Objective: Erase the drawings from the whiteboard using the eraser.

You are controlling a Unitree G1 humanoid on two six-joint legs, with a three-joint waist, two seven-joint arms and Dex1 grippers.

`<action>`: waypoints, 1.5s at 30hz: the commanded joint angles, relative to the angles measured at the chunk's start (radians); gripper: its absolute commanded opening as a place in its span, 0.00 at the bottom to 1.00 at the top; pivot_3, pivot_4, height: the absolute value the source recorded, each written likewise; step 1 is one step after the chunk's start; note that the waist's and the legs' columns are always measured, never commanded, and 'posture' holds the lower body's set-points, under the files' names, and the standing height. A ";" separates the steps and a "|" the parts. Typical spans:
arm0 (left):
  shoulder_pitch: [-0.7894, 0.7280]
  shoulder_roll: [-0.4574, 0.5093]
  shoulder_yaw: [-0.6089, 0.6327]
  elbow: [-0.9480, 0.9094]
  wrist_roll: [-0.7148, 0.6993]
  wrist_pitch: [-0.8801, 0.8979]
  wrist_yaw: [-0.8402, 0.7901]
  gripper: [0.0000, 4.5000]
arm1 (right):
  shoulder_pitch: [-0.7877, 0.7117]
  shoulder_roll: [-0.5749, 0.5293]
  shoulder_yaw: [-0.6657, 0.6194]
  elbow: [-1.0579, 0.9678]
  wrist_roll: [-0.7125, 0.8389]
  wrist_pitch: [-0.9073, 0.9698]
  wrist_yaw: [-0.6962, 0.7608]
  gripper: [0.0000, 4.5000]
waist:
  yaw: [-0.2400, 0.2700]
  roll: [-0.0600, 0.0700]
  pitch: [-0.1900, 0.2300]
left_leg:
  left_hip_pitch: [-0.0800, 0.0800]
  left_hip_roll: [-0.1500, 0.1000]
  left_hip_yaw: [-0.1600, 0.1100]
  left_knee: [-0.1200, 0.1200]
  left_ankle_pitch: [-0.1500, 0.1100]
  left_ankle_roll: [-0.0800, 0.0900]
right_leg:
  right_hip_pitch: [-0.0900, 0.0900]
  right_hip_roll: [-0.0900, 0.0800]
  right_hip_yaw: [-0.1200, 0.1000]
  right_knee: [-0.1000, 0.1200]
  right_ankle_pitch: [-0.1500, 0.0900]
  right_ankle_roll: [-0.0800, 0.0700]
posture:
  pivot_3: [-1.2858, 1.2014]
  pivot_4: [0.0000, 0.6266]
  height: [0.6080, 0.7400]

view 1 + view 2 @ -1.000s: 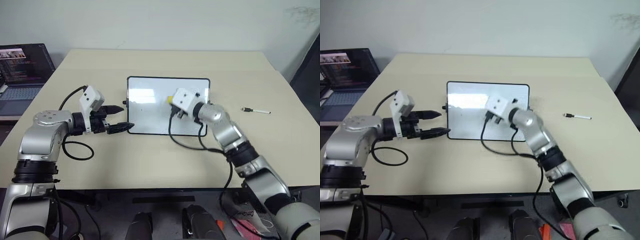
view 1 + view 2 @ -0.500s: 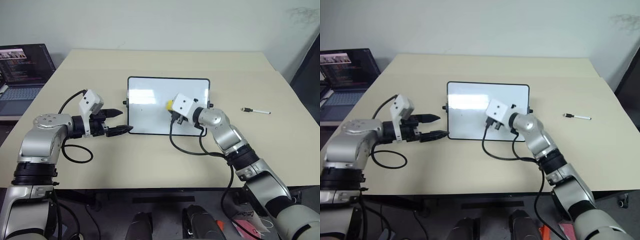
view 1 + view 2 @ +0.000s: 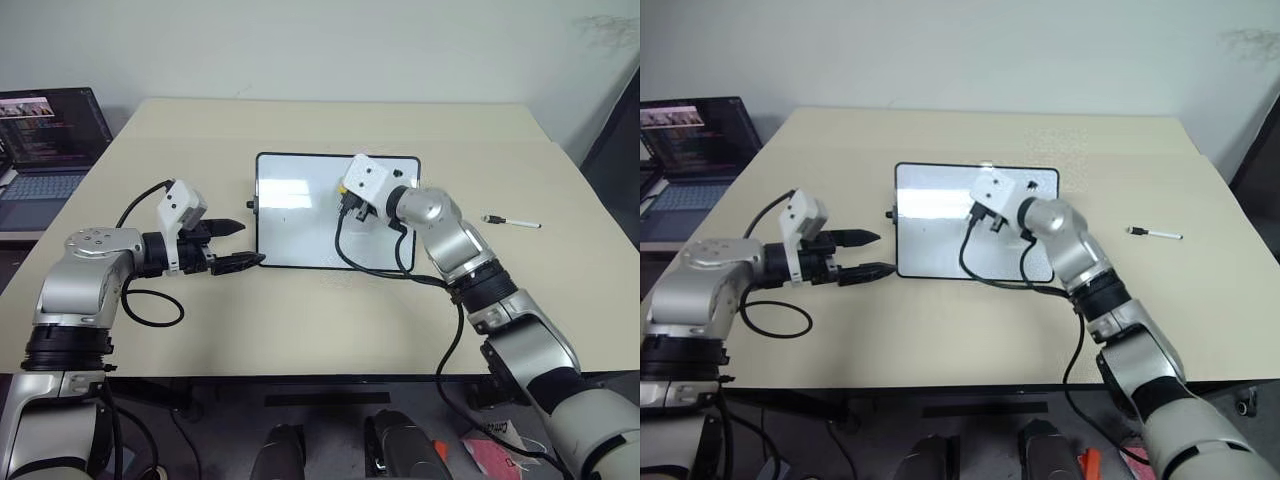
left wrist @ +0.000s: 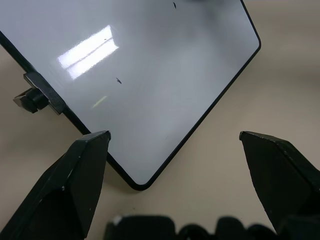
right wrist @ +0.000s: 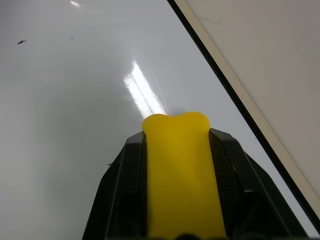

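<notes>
The whiteboard (image 3: pixel 300 210) lies flat near the middle of the beige surface (image 3: pixel 300 320), with bare room on every side. The right gripper (image 5: pixel 175 150) is over the board's far right part, close to its far edge, fingers (image 5: pixel 117 190) clamped on the yellow eraser (image 5: pixel 180 175). The right wrist view shows what the head views cannot — the eraser squeezed between the two black fingers, its tip just above the glossy white, the black frame running close beside it, and a few tiny dark specks (image 5: pixel 21 42) left of the drawings. From the head, just a sliver of yellow shows beside the wrist.

The left gripper (image 3: pixel 238 245) is just beside the board's near left corner, fingers (image 4: pixel 75 185) spread apart and holding nothing; its wrist view shows that rounded corner between them and a small black side knob (image 4: pixel 31 99).

A marker pen (image 3: pixel 512 222) lies well apart to the right. A laptop (image 3: pixel 45 140) sits off the surface's left edge.
</notes>
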 commanded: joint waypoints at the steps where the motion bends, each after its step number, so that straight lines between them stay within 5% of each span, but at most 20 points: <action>1: -0.015 0.017 0.014 -0.011 0.004 -0.019 -0.002 1.00 | 0.020 -0.036 0.000 0.014 -0.015 0.007 0.031 0.31 | 0.000 0.000 0.000 | 0.000 0.000 0.000 0.000 0.000 0.000 | 0.000 0.000 0.000 0.000 0.000 0.000 | 0.52 0.24 1.00; 10: -0.008 0.018 0.017 -0.016 0.003 -0.017 0.000 1.00 | 0.144 -0.052 0.086 -0.145 -0.030 0.076 0.167 0.31 | -0.002 0.000 0.000 | 0.002 0.000 0.000 0.001 0.000 0.000 | 0.001 0.000 0.000 0.002 0.000 0.000 | 0.52 0.24 1.00; 21: -0.002 0.022 0.025 -0.007 0.009 -0.022 0.004 1.00 | 0.040 -0.012 0.000 -0.065 -0.025 0.040 0.011 0.31 | -0.001 0.000 0.000 | 0.002 0.000 0.000 0.001 0.001 0.001 | 0.001 0.000 0.000 0.002 0.001 0.000 | 0.52 0.24 1.00; 32: 0.067 0.077 0.098 0.070 0.032 -0.018 0.086 1.00 | 0.071 0.123 0.070 -0.339 0.008 0.165 0.102 0.31 | -0.007 0.001 0.001 | -0.004 0.001 0.000 -0.005 0.000 0.000 | -0.007 0.000 -0.001 0.001 0.000 -0.003 | 0.52 0.24 1.00; 45: 0.114 0.129 0.064 0.081 0.059 -0.071 0.003 1.00 | -0.113 0.268 0.111 0.094 -0.049 0.013 -0.004 0.31 | -0.001 0.001 0.001 | -0.004 0.001 0.000 -0.005 0.000 0.000 | -0.006 0.000 -0.002 0.000 -0.001 -0.003 | 0.52 0.24 1.00</action>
